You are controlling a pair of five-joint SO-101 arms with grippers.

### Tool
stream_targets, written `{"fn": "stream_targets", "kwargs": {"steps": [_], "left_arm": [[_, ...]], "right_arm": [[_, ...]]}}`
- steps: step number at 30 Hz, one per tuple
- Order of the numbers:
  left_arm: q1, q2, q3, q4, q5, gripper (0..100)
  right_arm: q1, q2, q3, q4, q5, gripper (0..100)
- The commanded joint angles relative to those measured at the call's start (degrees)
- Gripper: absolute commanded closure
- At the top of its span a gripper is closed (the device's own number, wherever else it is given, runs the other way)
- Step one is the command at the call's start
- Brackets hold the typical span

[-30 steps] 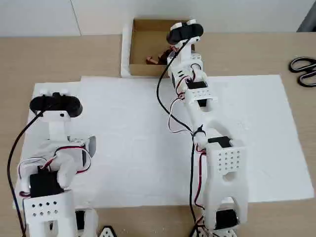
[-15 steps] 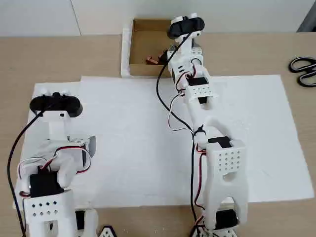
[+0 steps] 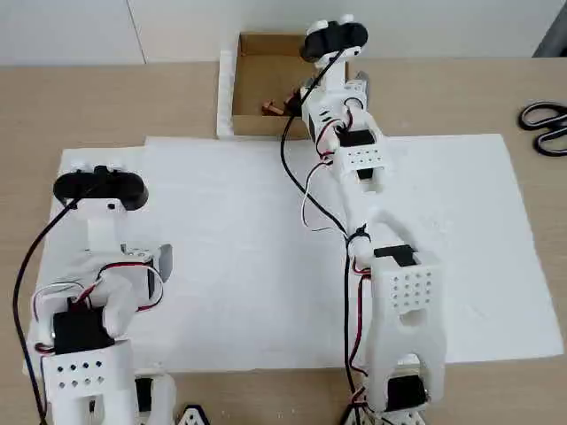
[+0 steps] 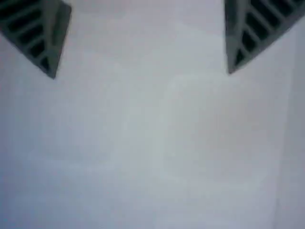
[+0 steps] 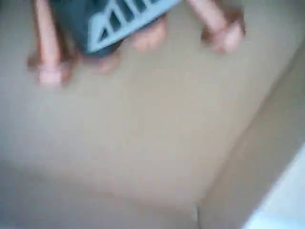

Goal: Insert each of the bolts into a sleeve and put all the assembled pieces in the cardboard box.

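The cardboard box (image 3: 251,53) stands at the table's far edge. My right arm (image 3: 341,133) stretches out to it, and my right gripper (image 5: 114,28) hangs low inside the box. On the box floor (image 5: 143,143) lie copper-coloured assembled pieces: one (image 5: 47,52) to one side of the gripper, one (image 5: 221,28) to the other, and a third (image 5: 150,38) right against it. From above, the pieces (image 3: 276,108) show by the box's near wall. My left gripper (image 4: 143,62) is open over the white sheet (image 4: 157,152), with nothing in it.
The white sheet (image 3: 248,257) covers the middle of the table. Scissors (image 3: 545,124) lie at the far right on bare wood. The left arm (image 3: 97,266) sits folded at the near left. A box wall (image 5: 252,162) rises close to the right gripper.
The right arm has pushed farther over the box, away from its base. The left arm has stayed still.
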Motion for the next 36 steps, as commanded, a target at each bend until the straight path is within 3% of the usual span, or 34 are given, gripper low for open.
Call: {"fn": "stream_targets", "kwargs": {"steps": [1, 25, 30, 36], "left_arm": [[-0.09, -0.7, -0.4, -0.18, -0.44, 78], [-0.09, -0.79, -2.59, -1.32, -0.26, 78], [-0.09, -0.79, -2.51, -1.32, -0.26, 78], [-0.09, -0.79, -2.24, -1.32, -0.26, 78]], "right_arm": [[0.84, -12.62, -3.43, 6.64, 0.35, 67.4], [-0.22, -69.41, -3.16, 77.32, 0.26, 67.4], [-0.13, -81.89, 2.29, 80.13, 0.26, 67.4], [0.13, -103.08, 23.56, 79.52, 0.35, 67.4]]}}
